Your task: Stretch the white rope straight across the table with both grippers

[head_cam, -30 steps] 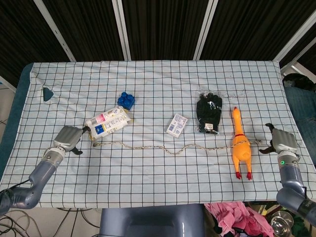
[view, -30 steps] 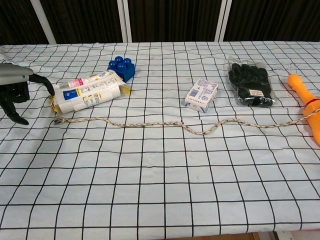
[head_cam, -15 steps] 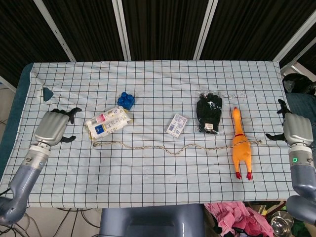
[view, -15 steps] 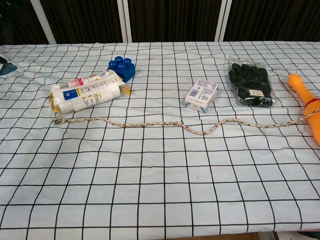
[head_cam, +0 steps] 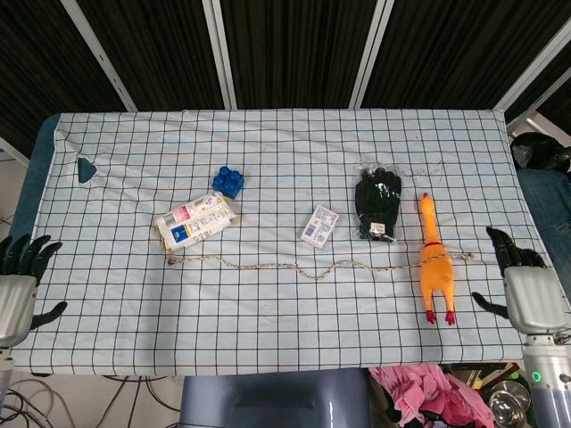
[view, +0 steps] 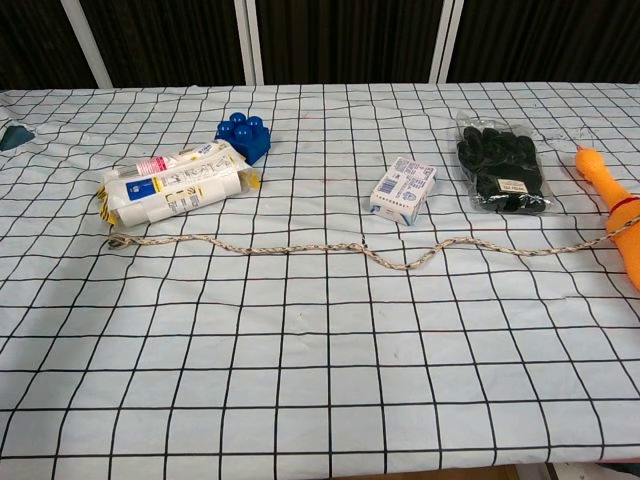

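Note:
The white rope lies across the middle of the table, nearly straight with a small wave at its centre. One end sits by the white packet, and the other crosses the orange rubber chicken. My left hand is at the table's left edge, fingers spread, holding nothing, well away from the rope. At the right edge my right hand is also spread and empty, apart from the rope's end. Neither hand appears in the chest view.
A blue block, a small white box and a bagged black glove lie behind the rope. A dark green piece sits far left. Pink cloth lies below the table's front edge.
Both hands have let go of the rope ends and drawn back outward and toward the front, to the table's side edges. The rope has stayed in place.

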Controlling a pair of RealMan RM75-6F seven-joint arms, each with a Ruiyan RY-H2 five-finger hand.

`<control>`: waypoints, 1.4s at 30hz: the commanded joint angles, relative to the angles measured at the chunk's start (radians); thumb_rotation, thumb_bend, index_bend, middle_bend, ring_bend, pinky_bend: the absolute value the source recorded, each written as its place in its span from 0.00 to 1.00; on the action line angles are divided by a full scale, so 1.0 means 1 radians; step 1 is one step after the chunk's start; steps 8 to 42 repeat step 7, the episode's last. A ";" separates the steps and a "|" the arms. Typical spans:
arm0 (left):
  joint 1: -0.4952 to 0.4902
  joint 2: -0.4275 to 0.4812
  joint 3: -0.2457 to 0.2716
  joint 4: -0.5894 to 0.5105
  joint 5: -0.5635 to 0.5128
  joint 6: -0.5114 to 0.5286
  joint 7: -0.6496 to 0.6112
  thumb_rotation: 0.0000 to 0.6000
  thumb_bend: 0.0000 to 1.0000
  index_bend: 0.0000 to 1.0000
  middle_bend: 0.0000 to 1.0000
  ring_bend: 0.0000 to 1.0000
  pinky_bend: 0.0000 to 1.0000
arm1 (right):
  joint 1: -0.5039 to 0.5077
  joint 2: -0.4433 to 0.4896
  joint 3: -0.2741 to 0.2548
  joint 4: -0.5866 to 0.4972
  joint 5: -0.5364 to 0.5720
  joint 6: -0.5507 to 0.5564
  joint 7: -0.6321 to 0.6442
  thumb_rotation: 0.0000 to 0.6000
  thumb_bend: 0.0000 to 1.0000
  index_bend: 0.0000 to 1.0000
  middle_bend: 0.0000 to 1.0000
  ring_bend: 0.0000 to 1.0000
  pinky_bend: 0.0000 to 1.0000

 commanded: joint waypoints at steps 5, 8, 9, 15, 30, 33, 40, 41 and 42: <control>0.131 -0.050 0.061 0.216 0.087 0.050 -0.225 1.00 0.03 0.16 0.08 0.00 0.00 | -0.101 -0.087 -0.067 0.054 -0.092 0.090 0.021 1.00 0.06 0.01 0.10 0.26 0.23; 0.129 -0.048 0.055 0.230 0.083 0.030 -0.247 1.00 0.02 0.15 0.08 0.00 0.00 | -0.104 -0.088 -0.061 0.062 -0.103 0.098 0.022 1.00 0.06 0.01 0.10 0.26 0.23; 0.129 -0.048 0.055 0.230 0.083 0.030 -0.247 1.00 0.02 0.15 0.08 0.00 0.00 | -0.104 -0.088 -0.061 0.062 -0.103 0.098 0.022 1.00 0.06 0.01 0.10 0.26 0.23; 0.129 -0.048 0.055 0.230 0.083 0.030 -0.247 1.00 0.02 0.15 0.08 0.00 0.00 | -0.104 -0.088 -0.061 0.062 -0.103 0.098 0.022 1.00 0.06 0.01 0.10 0.26 0.23; 0.129 -0.048 0.055 0.230 0.083 0.030 -0.247 1.00 0.02 0.15 0.08 0.00 0.00 | -0.104 -0.088 -0.061 0.062 -0.103 0.098 0.022 1.00 0.06 0.01 0.10 0.26 0.23; 0.129 -0.048 0.055 0.230 0.083 0.030 -0.247 1.00 0.02 0.15 0.08 0.00 0.00 | -0.104 -0.088 -0.061 0.062 -0.103 0.098 0.022 1.00 0.06 0.01 0.10 0.26 0.23; 0.129 -0.048 0.055 0.230 0.083 0.030 -0.247 1.00 0.02 0.15 0.08 0.00 0.00 | -0.104 -0.088 -0.061 0.062 -0.103 0.098 0.022 1.00 0.06 0.01 0.10 0.26 0.23; 0.129 -0.048 0.055 0.230 0.083 0.030 -0.247 1.00 0.02 0.15 0.08 0.00 0.00 | -0.104 -0.088 -0.061 0.062 -0.103 0.098 0.022 1.00 0.06 0.01 0.10 0.26 0.23; 0.129 -0.048 0.055 0.230 0.083 0.030 -0.247 1.00 0.02 0.15 0.08 0.00 0.00 | -0.104 -0.088 -0.061 0.062 -0.103 0.098 0.022 1.00 0.06 0.01 0.10 0.26 0.23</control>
